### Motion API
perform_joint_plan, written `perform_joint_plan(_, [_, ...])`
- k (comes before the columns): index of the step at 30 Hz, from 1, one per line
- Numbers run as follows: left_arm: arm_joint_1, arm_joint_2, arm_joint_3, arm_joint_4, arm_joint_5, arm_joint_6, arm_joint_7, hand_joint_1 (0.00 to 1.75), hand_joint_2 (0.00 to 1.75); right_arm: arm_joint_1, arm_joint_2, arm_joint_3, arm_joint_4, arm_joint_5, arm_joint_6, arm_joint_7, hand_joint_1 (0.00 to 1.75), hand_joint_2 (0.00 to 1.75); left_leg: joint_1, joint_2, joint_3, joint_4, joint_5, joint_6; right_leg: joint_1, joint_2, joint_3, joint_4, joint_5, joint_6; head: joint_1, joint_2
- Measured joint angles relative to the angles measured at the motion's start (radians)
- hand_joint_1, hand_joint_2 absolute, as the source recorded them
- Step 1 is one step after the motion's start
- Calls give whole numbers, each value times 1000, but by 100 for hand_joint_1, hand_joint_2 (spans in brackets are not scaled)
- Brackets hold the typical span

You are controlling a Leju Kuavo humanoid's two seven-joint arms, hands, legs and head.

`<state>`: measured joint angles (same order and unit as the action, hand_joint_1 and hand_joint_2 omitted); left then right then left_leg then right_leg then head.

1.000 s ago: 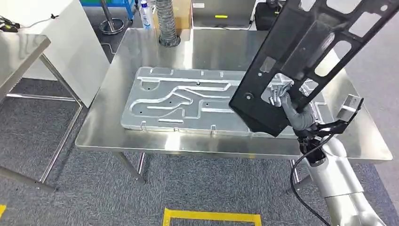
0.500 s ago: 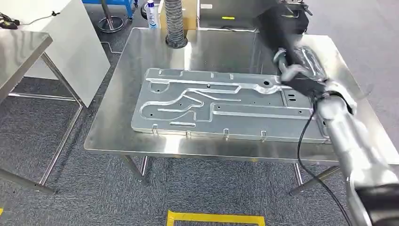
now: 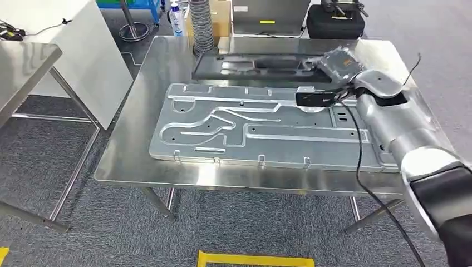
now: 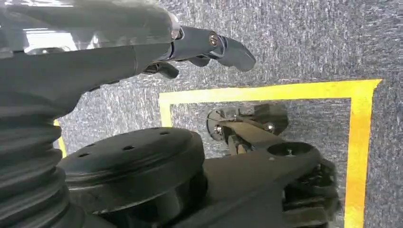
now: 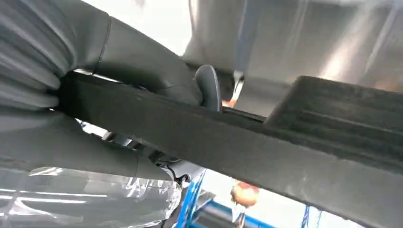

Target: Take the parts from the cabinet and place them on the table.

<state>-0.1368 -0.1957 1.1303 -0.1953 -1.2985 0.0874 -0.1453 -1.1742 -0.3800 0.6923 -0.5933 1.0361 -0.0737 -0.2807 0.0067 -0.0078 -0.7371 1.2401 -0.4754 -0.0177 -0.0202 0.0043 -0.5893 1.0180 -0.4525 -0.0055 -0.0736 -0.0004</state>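
A long black part with cut-outs is held above the far side of the steel table, just behind a large silver machined plate. My right hand grips the black part at its right end, the arm reaching across the plate's right side. In the right wrist view the thick grey thumb presses on the edge of the black part. My left hand hangs beside my body over the carpet, fingers apart and holding nothing.
A ribbed hose stands at the table's far edge, by the black part's left end. Behind the table sits a black case. A second steel table stands to the left. Yellow tape marks the floor in front.
The black part, held high and tilted over the plate's right end a second ago, has swung back and down to the table's far side. My right arm has stretched forward with it.
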Motion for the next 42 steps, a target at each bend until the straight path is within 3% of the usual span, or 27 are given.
perform_joint_plan(1, [-2,0,-2,0,-1,0,1,0,175,6,1,4,9,-8,0,-3,175,175,3,0,45,-96,52,0,-2,1,6,2,-5,5,0,0])
perform_joint_plan(2, [-2,0,-3,0,-4,0,3,0,175,12,2,5,18,-20,-3,-7,0,0,4,0,85,-186,87,1,-4,1,11,3,-12,10,0,0])
perform_joint_plan(3, [-3,0,-5,0,-9,0,7,0,175,15,2,5,26,-31,-9,-8,0,0,-1,-3,102,-198,70,2,1,1,8,3,-14,16,0,0])
perform_joint_plan(6, [-2,0,-10,0,-14,5,19,0,175,32,3,4,40,-65,-12,-11,0,0,-7,-3,100,-213,66,19,-2,2,4,-3,-9,32,0,0])
perform_joint_plan(7, [-3,0,-12,0,-13,5,19,0,0,37,3,3,45,-71,-11,-13,0,0,-8,-3,103,-223,70,28,-3,2,6,-5,-10,40,0,0])
perform_joint_plan(9, [-5,0,-13,0,-4,0,17,0,0,41,2,-2,50,-81,-10,-17,0,0,-5,-1,117,-240,76,42,-6,0,-5,33,-41,43,0,0])
perform_joint_plan(12, [-7,0,-13,0,10,-10,17,0,0,45,2,-6,57,-87,0,-18,0,0,-11,1,120,-240,71,51,-2,0,-128,269,-136,44,0,0])
perform_joint_plan(13, [-6,0,-12,0,12,-13,16,0,0,49,2,-6,58,-87,6,-18,0,0,-13,1,120,-238,70,52,-2,0,-156,312,-138,44,0,0])
perform_joint_plan(15, [-6,0,-10,0,18,-21,10,0,0,52,2,-6,63,-87,12,-18,0,0,-14,1,121,-233,67,54,-2,0,-138,247,-75,39,0,0])
perform_joint_plan(17, [-7,0,-8,0,23,-21,11,0,0,45,2,-8,63,-88,23,-19,0,0,-14,0,122,-224,60,50,-2,-2,-56,71,16,32,0,0])
perform_joint_plan(18, [-8,0,-6,0,28,-20,20,0,0,41,2,-9,64,-89,26,-19,0,0,-16,0,119,-219,56,46,1,-5,-32,20,14,28,0,0])
perform_joint_plan(21, [-5,0,-1,0,29,-34,40,0,0,37,2,-15,66,-104,37,-19,0,0,-18,-1,114,-214,62,36,10,-1,-37,18,21,22,0,0])
perform_joint_plan(22, [-5,0,-1,0,29,-40,42,0,0,37,2,-19,66,-113,41,-21,0,0,-18,-1,114,-215,64,31,10,-1,-37,16,24,17,0,0])
perform_joint_plan(23, [-5,0,-1,0,29,-43,44,0,0,36,2,-24,66,-125,43,-25,0,0,-21,-1,110,-209,53,25,-2,-4,-35,6,32,7,0,0])
perform_joint_plan(25, [-4,0,0,0,29,-44,47,0,0,30,-1,-37,65,-153,45,-35,0,0,-15,0,83,-121,-26,13,0,-5,-39,3,40,-3,0,0])
perform_joint_plan(27, [-1,0,1,0,29,-44,49,0,0,25,-7,-55,65,-186,62,-45,0,0,-8,1,30,35,-109,6,2,-6,-48,3,47,-4,0,0])
perform_joint_plan(28, [2,0,2,0,29,-44,49,0,0,23,-11,-64,65,-199,70,-48,0,0,-5,1,16,87,-130,4,3,-6,-53,4,51,-3,0,0])
perform_joint_plan(29, [4,0,2,0,29,-44,49,0,0,21,-14,-72,63,-211,78,-52,0,0,-2,1,22,94,-128,3,3,-6,-59,5,56,-2,0,0])
perform_joint_plan(30, [6,0,3,0,29,-44,49,0,0,19,-19,-83,60,-227,88,-55,0,0,0,1,56,48,-104,4,3,-6,-64,5,61,1,0,0])
perform_joint_plan(32, [6,0,4,0,30,-44,49,0,0,9,-31,-107,55,-251,103,-61,0,0,3,1,167,-130,-38,7,1,-5,-73,6,71,9,0,0])
perform_joint_plan(33, [5,0,4,0,29,-45,48,0,0,2,-36,-119,51,-260,108,-63,0,0,4,-1,212,-205,-32,9,-1,-5,-75,7,76,15,0,0])
perform_joint_plan(34, [4,0,4,0,29,-45,48,0,0,-7,-47,-131,49,-274,114,-68,0,0,-7,-2,213,-218,-27,14,4,-4,-81,8,82,23,0,0])
perform_joint_plan(37, [9,1,5,0,26,-48,46,0,0,-9,-73,-161,45,-303,132,-79,0,0,-18,-5,200,-218,-8,37,-6,-5,-81,-5,106,48,1,0])
perform_joint_plan(38, [9,1,5,0,24,-51,46,0,0,-7,-82,-169,45,-308,132,-82,0,0,-13,-2,192,-234,11,46,-8,-2,-86,-7,113,55,0,0])
perform_joint_plan(39, [6,1,5,0,22,-54,46,0,0,-5,-88,-175,44,-313,132,-85,0,0,-12,0,189,-237,25,53,-12,-2,-99,7,79,55,0,0])
perform_joint_plan(40, [3,2,5,0,22,-55,46,0,0,-5,-102,-183,43,-317,132,-88,0,0,-13,1,175,-238,36,62,-10,-4,-117,59,18,54,1,0])
perform_joint_plan(42, [1,2,5,0,22,-57,46,0,0,-2,-109,-191,42,-322,132,-90,0,0,-17,3,147,-237,55,66,-8,-3,-162,217,-91,57,1,0])
